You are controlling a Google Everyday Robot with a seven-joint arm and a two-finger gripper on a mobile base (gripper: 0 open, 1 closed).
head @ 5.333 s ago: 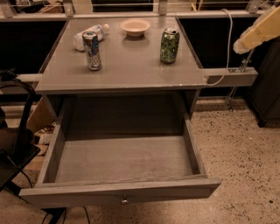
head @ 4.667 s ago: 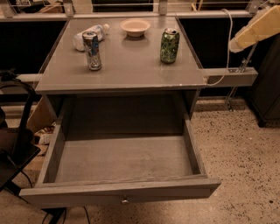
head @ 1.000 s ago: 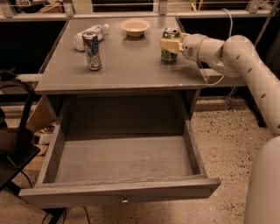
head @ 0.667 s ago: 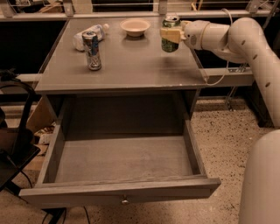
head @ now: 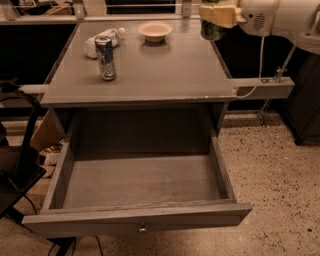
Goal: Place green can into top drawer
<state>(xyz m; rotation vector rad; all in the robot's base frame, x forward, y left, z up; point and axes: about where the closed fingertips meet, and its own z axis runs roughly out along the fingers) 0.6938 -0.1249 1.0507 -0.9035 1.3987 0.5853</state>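
- One green can (head: 212,31) is held at the top of the view, over the far right edge of the tabletop (head: 150,70). Only its lower body and a sliver above the gripper's finger are seen, the top being cut off by the picture's edge.
- The jaws are closed on the can's middle, with one yellowish finger (head: 220,14) laid across it.
- The can is judged light, rigid but thin-walled, and smooth. It is best gripped round the body with moderate pressure, so that it is neither dented nor let slip.
- The top drawer (head: 137,220) is seen pulled out below the tabletop, nearer the camera, with its knob (head: 142,229) at the front.
- A flat wooden drawer floor is offered, on which the can could be stood upright.
- A slim can (head: 105,57), a lying bottle (head: 115,35) and a bowl (head: 155,31) are seen on the tabletop, apart from the gripper.
- A speckled floor (head: 270,160) is seen to the right, and a dark chair (head: 20,150) to the left.
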